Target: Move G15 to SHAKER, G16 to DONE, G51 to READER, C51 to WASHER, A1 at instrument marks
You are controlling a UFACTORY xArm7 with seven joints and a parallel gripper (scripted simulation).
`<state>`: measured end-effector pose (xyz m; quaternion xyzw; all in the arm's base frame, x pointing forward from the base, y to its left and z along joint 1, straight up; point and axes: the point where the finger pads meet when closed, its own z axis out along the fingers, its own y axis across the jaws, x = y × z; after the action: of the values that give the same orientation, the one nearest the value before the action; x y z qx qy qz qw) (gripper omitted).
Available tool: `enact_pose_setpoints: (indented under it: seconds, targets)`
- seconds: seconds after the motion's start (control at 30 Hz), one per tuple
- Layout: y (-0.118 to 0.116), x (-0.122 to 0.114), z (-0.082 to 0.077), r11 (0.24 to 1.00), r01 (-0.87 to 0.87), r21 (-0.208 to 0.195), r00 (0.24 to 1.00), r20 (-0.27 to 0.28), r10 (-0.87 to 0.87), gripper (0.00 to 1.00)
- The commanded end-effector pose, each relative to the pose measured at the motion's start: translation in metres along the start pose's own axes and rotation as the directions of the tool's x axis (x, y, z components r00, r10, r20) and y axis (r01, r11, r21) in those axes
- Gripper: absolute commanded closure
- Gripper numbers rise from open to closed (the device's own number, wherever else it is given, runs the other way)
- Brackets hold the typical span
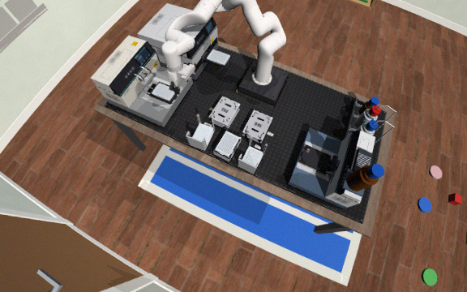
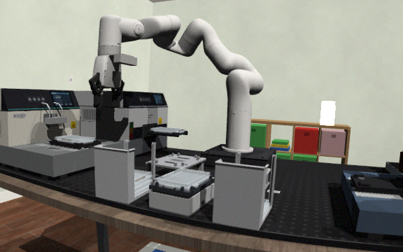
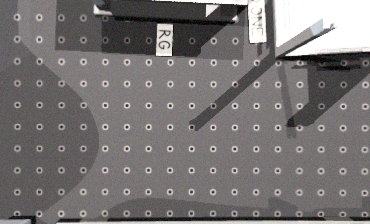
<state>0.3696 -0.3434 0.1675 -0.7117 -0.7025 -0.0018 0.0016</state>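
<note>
My gripper (image 1: 173, 86) (image 2: 107, 98) is open and empty, high above the right edge of the WASHER (image 1: 122, 75) (image 2: 16, 119). A clear plate (image 1: 162, 92) (image 2: 75, 139) lies flat on the washer's carrier, below and to the left of the fingers. Another plate (image 1: 218, 57) (image 2: 168, 130) lies on the READER's tray. A third plate (image 1: 227, 143) (image 2: 182, 178) sits on the SHAKER between the two white racks. The plate labels are too small to read. The wrist view shows the perforated deck (image 3: 186, 125), the RG label (image 3: 164, 40) and part of the DONE label (image 3: 256, 22); the fingers are out of it.
The IN rack (image 1: 196, 139) (image 2: 114, 175) and the DONE rack (image 1: 245, 162) (image 2: 240, 192) stand at the deck's front edge. Two empty nests (image 1: 224, 111) (image 1: 258, 123) lie behind them. The blue DISPENSER (image 1: 319, 162) (image 2: 380, 206) and bottles (image 1: 365, 176) stand at the right.
</note>
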Motion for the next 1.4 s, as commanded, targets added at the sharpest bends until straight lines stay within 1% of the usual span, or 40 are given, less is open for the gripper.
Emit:
enact_pose_setpoints:
  seconds: [0.0,0.07,0.13,0.43,0.5,0.73,0.8,1.0,1.07,1.37]
  targets:
    - [0.001,0.012,-0.002,1.0,-0.001,-0.006,1.0,0.004,0.001,0.0]
    - [0.0,0.018,-0.002,1.0,-0.001,-0.006,1.0,0.004,0.001,0.0]
    - [0.0,0.02,-0.002,1.0,-0.001,-0.006,1.0,0.004,0.001,0.0]
    - [-0.001,0.05,-0.002,1.0,-0.001,-0.006,1.0,0.004,0.001,0.0]
    - [-0.001,0.05,-0.002,1.0,-0.001,-0.006,1.0,0.004,0.001,0.0]
    - [-0.001,0.073,-0.002,1.0,-0.001,-0.006,1.0,0.004,0.001,0.0]
    - [-0.002,0.075,-0.002,1.0,-0.001,-0.006,1.0,0.004,0.001,0.0]
    - [-0.002,0.095,-0.002,1.0,-0.001,-0.006,1.0,0.003,0.001,0.0]
    - [-0.002,0.095,-0.002,1.0,-0.001,-0.006,1.0,0.003,0.001,0.0]
    - [-0.003,0.125,-0.002,1.0,-0.001,-0.006,1.0,0.003,0.001,0.0]
